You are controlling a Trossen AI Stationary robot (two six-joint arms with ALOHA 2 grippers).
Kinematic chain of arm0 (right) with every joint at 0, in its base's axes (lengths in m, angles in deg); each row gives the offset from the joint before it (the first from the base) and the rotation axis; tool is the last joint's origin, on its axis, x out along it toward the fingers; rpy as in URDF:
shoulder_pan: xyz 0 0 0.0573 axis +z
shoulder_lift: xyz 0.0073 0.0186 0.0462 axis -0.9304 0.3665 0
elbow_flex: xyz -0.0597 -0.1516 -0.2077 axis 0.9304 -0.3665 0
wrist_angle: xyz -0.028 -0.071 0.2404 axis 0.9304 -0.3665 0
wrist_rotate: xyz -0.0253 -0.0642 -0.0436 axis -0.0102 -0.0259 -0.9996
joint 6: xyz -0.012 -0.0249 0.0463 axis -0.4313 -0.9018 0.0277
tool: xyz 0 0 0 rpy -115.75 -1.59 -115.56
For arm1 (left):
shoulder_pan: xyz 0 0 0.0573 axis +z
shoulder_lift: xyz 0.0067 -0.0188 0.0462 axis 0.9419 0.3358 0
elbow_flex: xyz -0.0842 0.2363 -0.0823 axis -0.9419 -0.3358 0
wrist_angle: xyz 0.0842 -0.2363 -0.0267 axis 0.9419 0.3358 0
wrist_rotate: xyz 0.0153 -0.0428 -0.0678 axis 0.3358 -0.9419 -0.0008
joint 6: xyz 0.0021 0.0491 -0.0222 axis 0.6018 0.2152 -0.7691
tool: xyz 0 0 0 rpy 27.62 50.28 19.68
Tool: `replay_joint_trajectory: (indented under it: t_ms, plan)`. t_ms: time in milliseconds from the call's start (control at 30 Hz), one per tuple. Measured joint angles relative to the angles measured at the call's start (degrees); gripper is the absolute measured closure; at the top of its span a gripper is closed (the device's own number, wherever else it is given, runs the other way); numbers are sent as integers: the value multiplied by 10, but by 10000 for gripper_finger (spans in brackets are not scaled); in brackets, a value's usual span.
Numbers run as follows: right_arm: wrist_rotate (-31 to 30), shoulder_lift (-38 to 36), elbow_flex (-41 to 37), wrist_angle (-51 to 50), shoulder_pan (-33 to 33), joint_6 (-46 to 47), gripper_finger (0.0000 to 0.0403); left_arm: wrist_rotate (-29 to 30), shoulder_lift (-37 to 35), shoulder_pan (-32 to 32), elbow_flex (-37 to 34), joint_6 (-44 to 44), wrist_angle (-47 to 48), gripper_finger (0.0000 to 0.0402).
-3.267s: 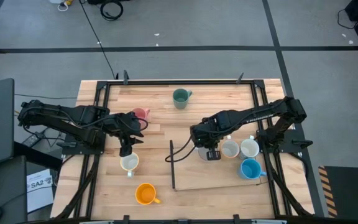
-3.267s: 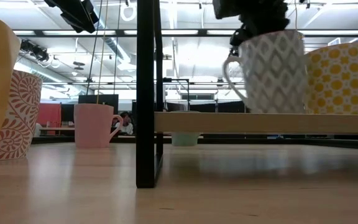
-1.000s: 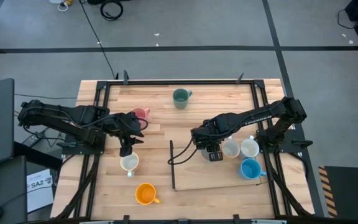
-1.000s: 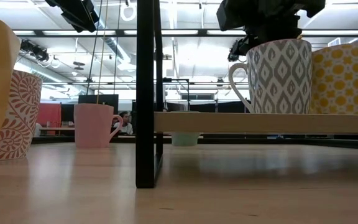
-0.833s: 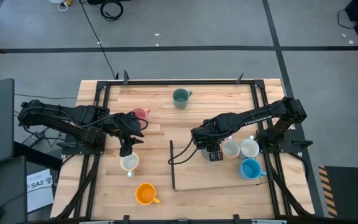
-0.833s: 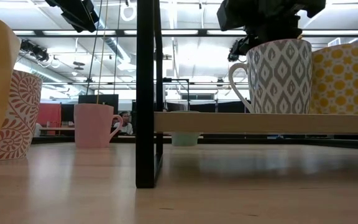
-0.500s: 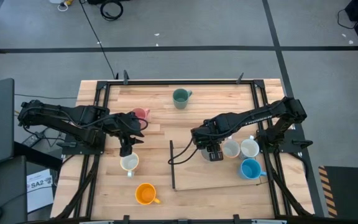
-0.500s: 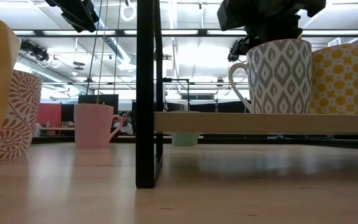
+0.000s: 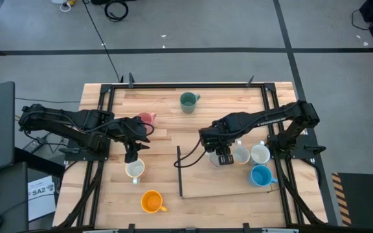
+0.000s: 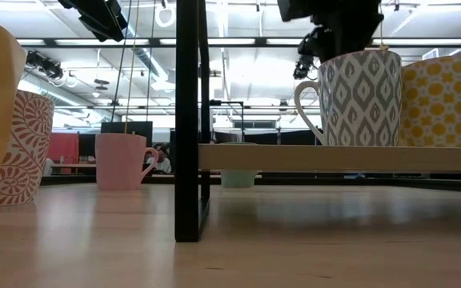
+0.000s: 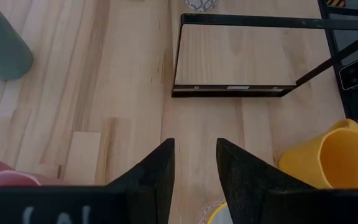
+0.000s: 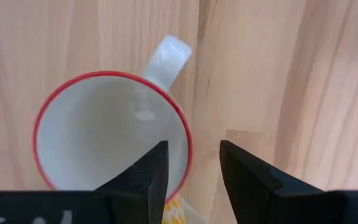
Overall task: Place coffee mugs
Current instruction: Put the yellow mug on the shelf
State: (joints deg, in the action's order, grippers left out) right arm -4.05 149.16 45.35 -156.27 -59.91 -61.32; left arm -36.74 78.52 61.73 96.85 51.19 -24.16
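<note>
A white mug with a grey diamond pattern and a red rim (image 10: 360,100) stands upright on the raised wooden shelf (image 10: 334,158). My right gripper (image 12: 191,148) hangs open just above it, pointing down, one finger over the mug's inside and one outside its rim, near the handle (image 12: 166,57). My left gripper (image 11: 194,149) waits open over the left part of the table, above a white mug (image 9: 134,169). On the bare table stand a pink mug (image 9: 146,120), a green mug (image 9: 188,101) and an orange mug (image 9: 151,202).
Beside the grey-patterned mug the shelf holds a yellow-patterned mug (image 10: 438,100), another white mug (image 9: 259,153) and a blue mug (image 9: 260,175). The shelf's black metal frame (image 9: 179,171) stands upright at its left end. Bare wood lies in front of the shelf.
My right gripper has opened and let go of the grey-patterned mug, which stays upright on the shelf. In the low view the gripper's dark bulk no longer covers the rim.
</note>
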Motion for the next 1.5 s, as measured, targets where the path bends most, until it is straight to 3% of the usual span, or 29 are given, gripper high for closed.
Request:
replay_joint_trajectory:
  t_ms: [200,400,567,867,1133,1500]
  plan:
    - [0,0,58,-49,-1,0,253,1,0,2,0,-24,5,278]
    - [-4,0,97,-36,-1,4,253,40,0,19,0,-114,22,278]
    - [-4,0,97,-1,-1,4,254,12,0,20,0,-195,23,278]
    - [-4,0,97,24,-1,0,254,-1,23,-95,1,-242,-41,278]
    - [-4,0,96,29,-2,-2,254,1,117,-219,1,-256,-155,278]
    - [-4,0,96,31,-2,2,254,77,215,-297,1,-258,-156,279]
